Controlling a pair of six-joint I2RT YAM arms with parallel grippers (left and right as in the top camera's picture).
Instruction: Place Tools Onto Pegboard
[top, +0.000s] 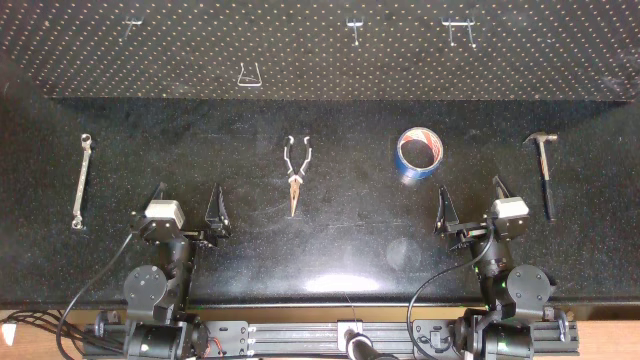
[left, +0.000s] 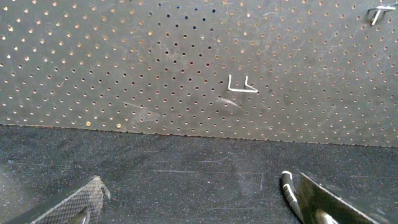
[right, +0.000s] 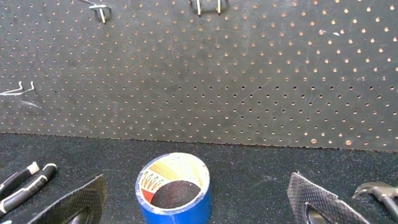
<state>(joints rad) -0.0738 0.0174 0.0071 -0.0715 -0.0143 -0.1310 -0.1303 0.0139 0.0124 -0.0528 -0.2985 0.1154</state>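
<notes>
A silver wrench (top: 80, 182) is lying at the far left of the black table (top: 350, 240). Its long axis is running toward the pegboard (top: 320, 50), leaning slightly right at the far end. Just right of it, the left gripper (top: 188, 190) is sitting low with its fingers spread wide apart, holding nothing.

Near the middle, the needle-nose pliers (top: 296, 175) are lying with their nose pointing back toward the arm bases and their handles splaying toward the board. The left wrist view is catching one handle tip beside its own finger, and a white wire hook (left: 241, 86) hanging on the board.

The blue tape roll (top: 419, 153) is lying flat with its hole facing up. The right wrist view is showing a red and yellow pattern on the roll's inner wall, which the top view is not resolving.

The right gripper (top: 471, 190) is sitting just in front of the roll, fingers apart and empty. At the far right, the hammer (top: 544, 172) is lying with its metal head toward the board and its black handle toward the bases.
</notes>
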